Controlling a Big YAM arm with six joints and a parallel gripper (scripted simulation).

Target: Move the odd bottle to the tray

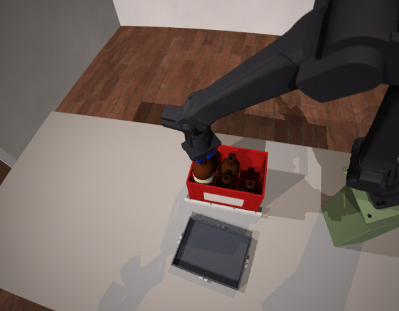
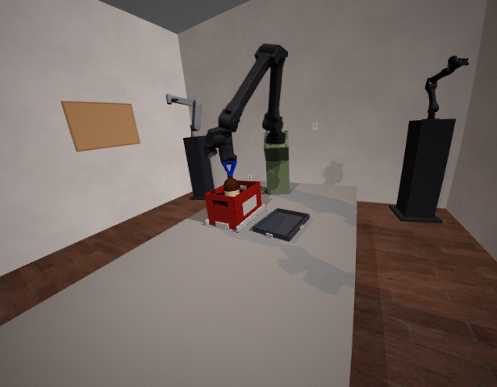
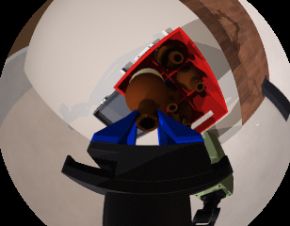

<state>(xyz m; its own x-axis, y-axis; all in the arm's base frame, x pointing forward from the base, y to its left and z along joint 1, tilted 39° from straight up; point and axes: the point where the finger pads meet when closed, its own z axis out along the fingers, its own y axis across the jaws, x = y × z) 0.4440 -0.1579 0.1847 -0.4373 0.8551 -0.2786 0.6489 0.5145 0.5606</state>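
Red plastic crate (image 1: 226, 197) with a white label panel, dark brown glass bottle (image 1: 204, 170) with a cream band, blue-fingered black gripper (image 3: 147, 131), dark grey rectangular tray (image 1: 179, 245), beige table top (image 1: 76, 187), olive green pedestal (image 1: 353, 221).

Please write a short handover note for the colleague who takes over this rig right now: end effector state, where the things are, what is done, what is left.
End effector: shut on the neck of one brown bottle, lifted partly out of the red crate, at the corner cell away from the arm's base.
Other bottles: standing low in the crate; three can be seen in the top view, a fourth cannot.
Tray: on the table beside the crate's labelled side, nothing in it.
Done: grasp and start of lift.
Left: raise the bottle clear, carry it to the tray, stand it upright, release.
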